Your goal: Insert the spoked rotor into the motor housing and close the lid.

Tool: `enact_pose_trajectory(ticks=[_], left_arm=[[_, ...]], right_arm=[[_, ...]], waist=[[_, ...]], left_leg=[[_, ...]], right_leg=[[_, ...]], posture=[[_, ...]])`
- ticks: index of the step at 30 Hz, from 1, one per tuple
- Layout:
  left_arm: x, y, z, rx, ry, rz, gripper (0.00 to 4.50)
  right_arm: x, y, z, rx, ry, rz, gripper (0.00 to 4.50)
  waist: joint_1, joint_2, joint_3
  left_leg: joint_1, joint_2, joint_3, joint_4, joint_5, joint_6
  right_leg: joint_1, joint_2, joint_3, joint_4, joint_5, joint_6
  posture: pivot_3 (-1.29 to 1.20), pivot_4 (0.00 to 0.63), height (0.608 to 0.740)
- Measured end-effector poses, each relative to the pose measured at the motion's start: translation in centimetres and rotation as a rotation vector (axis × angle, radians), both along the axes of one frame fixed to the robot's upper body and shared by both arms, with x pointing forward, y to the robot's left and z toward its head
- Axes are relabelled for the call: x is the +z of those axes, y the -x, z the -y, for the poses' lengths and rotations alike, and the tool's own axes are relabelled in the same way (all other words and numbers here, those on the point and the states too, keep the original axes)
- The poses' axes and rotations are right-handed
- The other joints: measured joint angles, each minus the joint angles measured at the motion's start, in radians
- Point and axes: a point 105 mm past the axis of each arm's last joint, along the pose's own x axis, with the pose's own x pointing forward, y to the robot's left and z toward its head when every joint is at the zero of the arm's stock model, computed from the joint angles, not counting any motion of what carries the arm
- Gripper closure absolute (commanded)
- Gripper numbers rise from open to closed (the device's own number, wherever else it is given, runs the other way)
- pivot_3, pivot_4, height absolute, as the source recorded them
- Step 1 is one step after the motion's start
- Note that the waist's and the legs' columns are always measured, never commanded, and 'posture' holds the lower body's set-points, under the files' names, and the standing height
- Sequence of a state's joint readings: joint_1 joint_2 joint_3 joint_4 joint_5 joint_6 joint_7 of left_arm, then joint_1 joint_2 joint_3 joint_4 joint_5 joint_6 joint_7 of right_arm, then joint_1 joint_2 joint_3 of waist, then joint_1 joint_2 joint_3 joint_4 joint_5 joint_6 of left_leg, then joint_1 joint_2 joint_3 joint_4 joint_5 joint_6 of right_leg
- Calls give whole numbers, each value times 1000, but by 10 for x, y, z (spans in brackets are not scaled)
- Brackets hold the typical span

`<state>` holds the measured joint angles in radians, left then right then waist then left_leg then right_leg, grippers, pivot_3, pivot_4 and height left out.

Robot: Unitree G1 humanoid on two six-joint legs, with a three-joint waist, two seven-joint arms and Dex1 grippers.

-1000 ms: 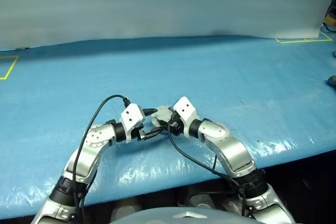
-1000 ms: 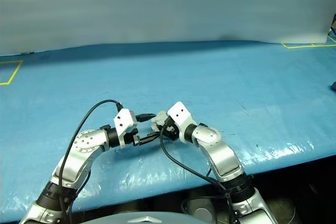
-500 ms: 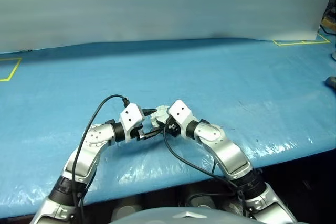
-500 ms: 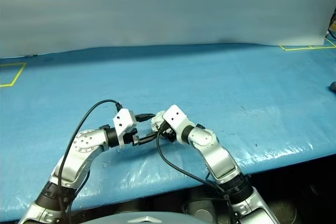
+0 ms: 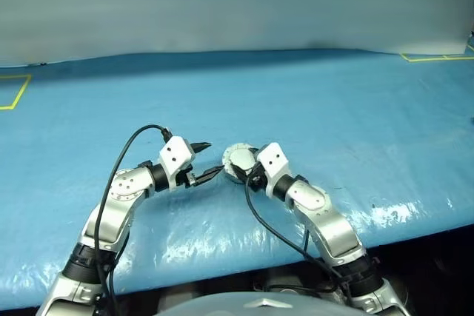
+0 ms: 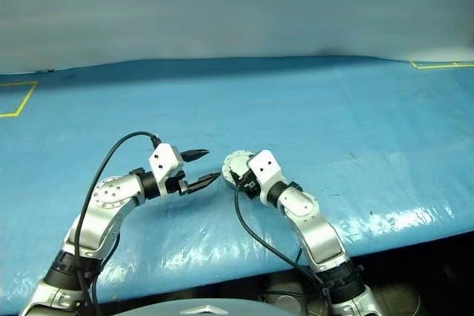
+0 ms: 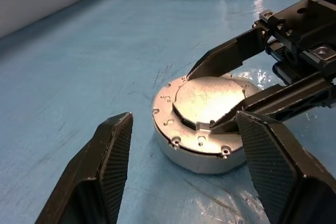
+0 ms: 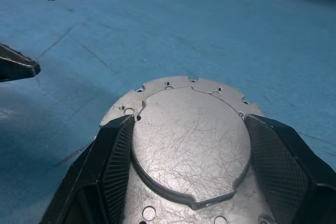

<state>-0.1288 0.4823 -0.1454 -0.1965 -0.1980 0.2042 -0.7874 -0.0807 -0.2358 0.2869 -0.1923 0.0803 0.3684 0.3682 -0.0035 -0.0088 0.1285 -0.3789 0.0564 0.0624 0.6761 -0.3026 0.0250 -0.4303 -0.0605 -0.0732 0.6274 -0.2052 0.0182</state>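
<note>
Judged nearly finished: lid (image 7: 210,100) shut flat on motor housing (image 7: 197,156) at table centre, rotor hidden, right gripper (image 8: 186,145) wide astride it, left gripper (image 5: 205,160) wide, empty, at nine o'clock.

scratched matt metal lid (image 8: 190,142), glossy blue sheet (image 5: 333,109).

The housing (image 7: 202,148) is a shallow round silver-grey cup, standing flat on the blue table (image 5: 333,109) near its front edge, about mid-width. Its lid (image 8: 190,142) lies shut on top, plain scratched outer face up, with a raised centre circle and small holes round the rim.
</note>
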Motion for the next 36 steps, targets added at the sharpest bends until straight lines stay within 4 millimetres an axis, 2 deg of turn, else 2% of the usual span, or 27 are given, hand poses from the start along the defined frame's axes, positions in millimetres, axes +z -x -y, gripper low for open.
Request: enact_pose_trajectory(ticks=[3, 7, 18, 36], left_arm=[[0, 0, 0, -1, 1, -1, 1131], [0, 0, 1, -3, 3, -2, 1131], [0, 1, 3, -11, 7, -2, 1131], [-3, 2, 9, -26, 0, -7, 1131]], right_arm=[[3, 4, 4, -6, -131, -28, 1504], [10, 13, 0, 70, -159, 15, 1504], [18, 2, -7, 99, -86, 50, 1504], [7, 1, -5, 109, 7, 54, 1504]], waist=[[4, 0, 2], [-3, -1, 12], [-6, -1, 24], [-5, -2, 24]], left_leg=[[-4, -1, -1, 0, -2, 2], [-6, -3, -1, -2, -3, 2], [-6, -10, -1, -4, -4, 1], [-5, -10, -1, 4, -3, 0]], right_leg=[[1, 0, 0, -1, -1, 1], [0, 0, 1, -1, -2, 3], [-1, 0, 1, -1, 0, 7], [4, 0, 1, 1, 2, 10]], posture=[[0, 150, 740], [0, 150, 740], [0, 150, 740], [0, 150, 740]])
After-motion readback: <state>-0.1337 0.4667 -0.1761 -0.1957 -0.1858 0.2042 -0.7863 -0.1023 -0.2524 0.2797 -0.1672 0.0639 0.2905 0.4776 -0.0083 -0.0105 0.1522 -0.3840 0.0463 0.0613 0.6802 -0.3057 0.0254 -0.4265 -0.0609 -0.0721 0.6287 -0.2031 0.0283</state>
